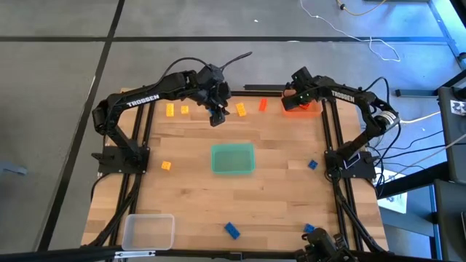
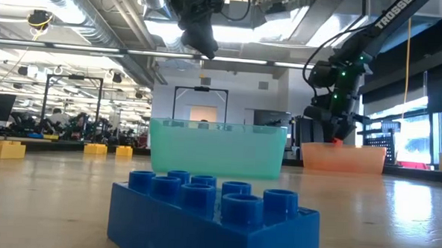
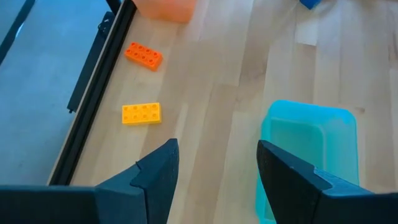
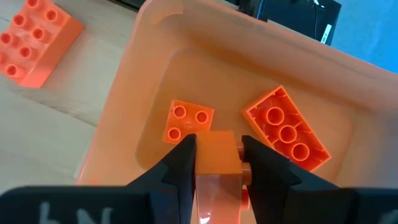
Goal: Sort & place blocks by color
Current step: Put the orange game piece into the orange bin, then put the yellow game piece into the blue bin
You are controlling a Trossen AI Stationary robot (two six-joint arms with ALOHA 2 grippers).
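R gripper (image 4: 216, 163) pinched a studded orange brick (image 4: 219, 153) over the glossy orange tray (image 4: 155, 37), 2 bricks inside. L gripper (image 3: 214, 165) gaped empty above wood-grain table (image 3: 217, 93). Arms read "TROSSEN".

Small studded toy blocks lie scattered on a wooden table. Two yellow blocks (image 1: 176, 110) sit side by side near the far left edge, and another yellow block (image 1: 240, 109) lies beside an orange block (image 1: 263, 105) farther right. A lone yellow block (image 1: 166, 165) rests at the left. Three blue blocks lie apart: one (image 1: 312, 164) at the right, two (image 1: 231, 231) near the front edge. Two orange blocks (image 4: 287, 128) rest inside the orange tray (image 4: 155, 87), where a third orange block (image 4: 219, 152) is pinched between dark fingers.
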